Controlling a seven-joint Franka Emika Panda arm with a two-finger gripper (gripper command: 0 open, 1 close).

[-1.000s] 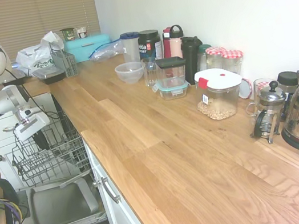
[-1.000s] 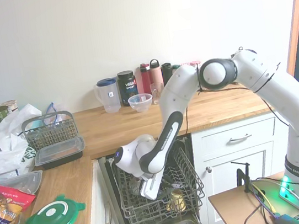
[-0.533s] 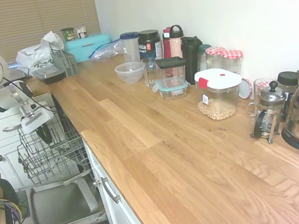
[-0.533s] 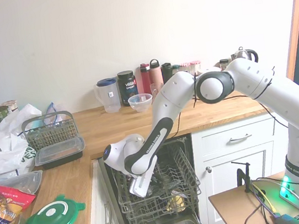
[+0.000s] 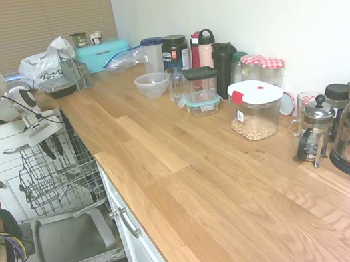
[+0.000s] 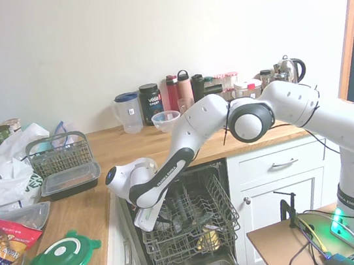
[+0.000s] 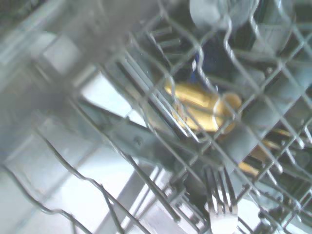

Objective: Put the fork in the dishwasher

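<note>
Hovering over dishwasher rack (image 5: 58, 179), gripper (image 5: 51, 148) spread, empty; fork (image 7: 222, 204) seemingly in rack; job near done.

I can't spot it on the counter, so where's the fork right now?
The silver-tined fork shows only in the wrist view, tines against the grey wire dishwasher rack, near a yellow object. The exterior views don't show whether it is held.

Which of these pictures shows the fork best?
The wrist view: the fork shows its tines close up among the dishwasher rack wires. Neither exterior view lets me make it out, only the rack and the arm.
</note>
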